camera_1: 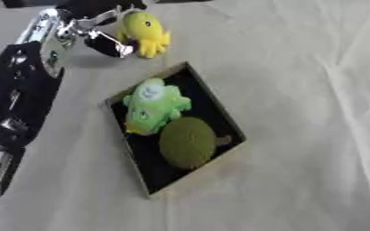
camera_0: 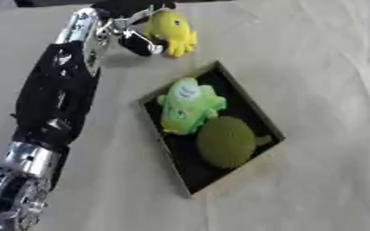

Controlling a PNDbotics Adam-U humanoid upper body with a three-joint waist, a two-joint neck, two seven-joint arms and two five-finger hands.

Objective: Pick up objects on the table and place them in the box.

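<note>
Nearest to me, my left arm [camera_0: 50,108] comes in from the lower left corner and stretches away up the left side, black with silver joints, over the pale cloth that covers the bench [camera_0: 322,67]. Beside it, toward the middle, the box [camera_0: 261,118] lies askew on the cloth, shallow, dark inside with a tan rim. Two things lie in it, touching each other: a round olive-green plush [camera_0: 226,142] in the nearer half and a light green plush toy [camera_0: 188,106] with a pale patch on top in the farther half. Beyond the box, near the far edge, my left hand [camera_0: 137,38] has its fingers open beside the left side of a yellow plush toy [camera_0: 172,31], not pinching it. The yellow toy sits just past the box's far corner, outside it; I cannot tell whether it rests on the cloth or is lifted off. My right hand shows in neither view.
</note>
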